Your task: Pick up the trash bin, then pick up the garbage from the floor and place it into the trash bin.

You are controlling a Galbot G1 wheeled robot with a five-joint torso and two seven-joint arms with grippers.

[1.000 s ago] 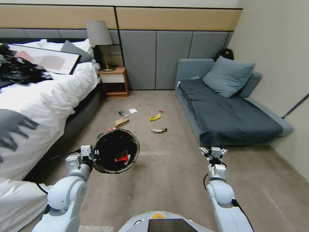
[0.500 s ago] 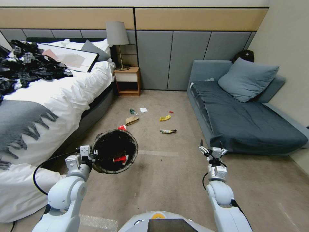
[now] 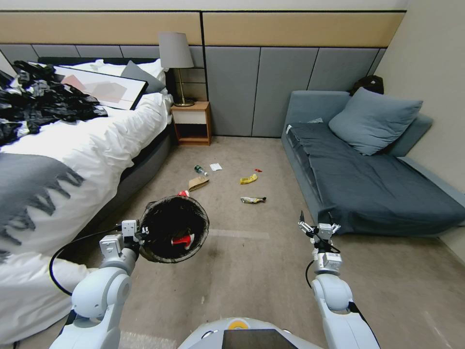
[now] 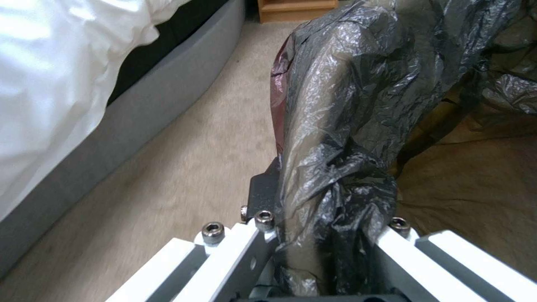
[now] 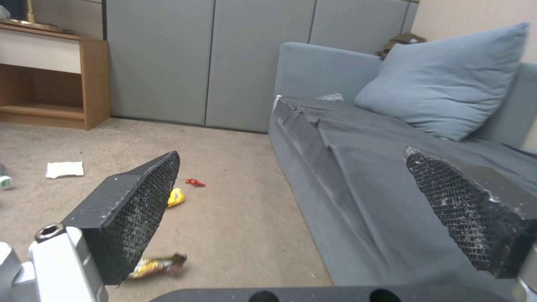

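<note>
Carpeted bedroom: trash bin [image 3: 174, 229] holds red wrapper [image 3: 184, 239]

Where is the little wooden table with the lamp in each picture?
Head view: the nightstand stands between the bed and the grey sofa.
Left wrist view: a strip of its wooden base peeks past the trash bin and its black bag.
Right wrist view: it stands beyond the white paper scrap.
Shared landmark: the beige carpet in front of it.

Left tool [image 3: 140, 231] clamped and raised, right tool [image 3: 316, 224] spread wide, forward.
</note>
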